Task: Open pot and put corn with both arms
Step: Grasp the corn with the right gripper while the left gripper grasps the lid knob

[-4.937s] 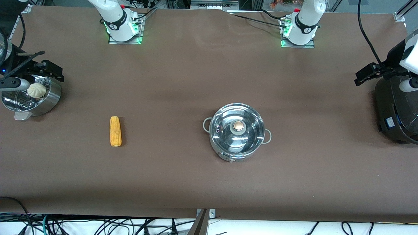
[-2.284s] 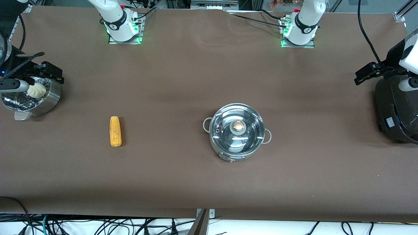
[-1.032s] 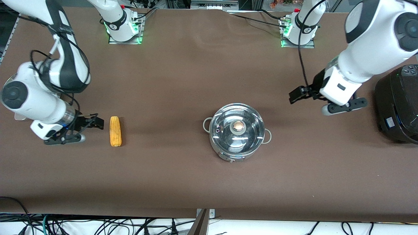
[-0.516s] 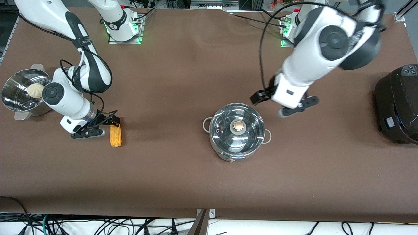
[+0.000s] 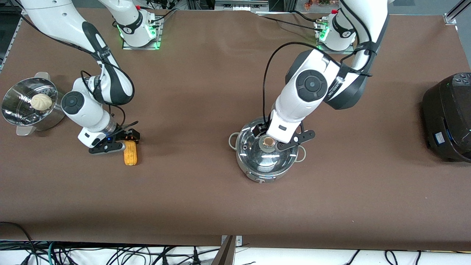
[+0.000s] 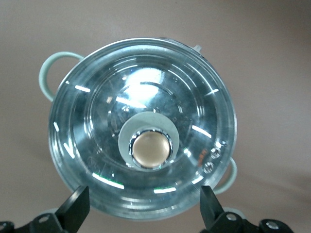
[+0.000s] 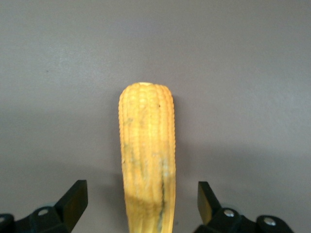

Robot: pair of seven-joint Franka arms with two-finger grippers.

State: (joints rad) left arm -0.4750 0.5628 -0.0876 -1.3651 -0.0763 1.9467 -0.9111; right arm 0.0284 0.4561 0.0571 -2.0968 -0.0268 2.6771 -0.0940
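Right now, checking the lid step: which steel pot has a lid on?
The pot under the left gripper; the steamer is open, holding a bun.

The pot (image 6: 142,131) is sitting on the brown tabletop (image 6: 272,58) with its glass lid (image 6: 97,145) on, and light is glinting off the glass in short streaks. The copper knob (image 6: 150,149) is standing at the lid's middle on a pale round collar. A grey loop handle (image 6: 51,68) is sticking out from one side of the pot, and part of a second one (image 6: 229,175) is showing at the other side. The left tool (image 6: 144,206) is hovering over the pot, its two black fingers (image 6: 75,208) spread wide, one on either side of the knob and touching nothing.
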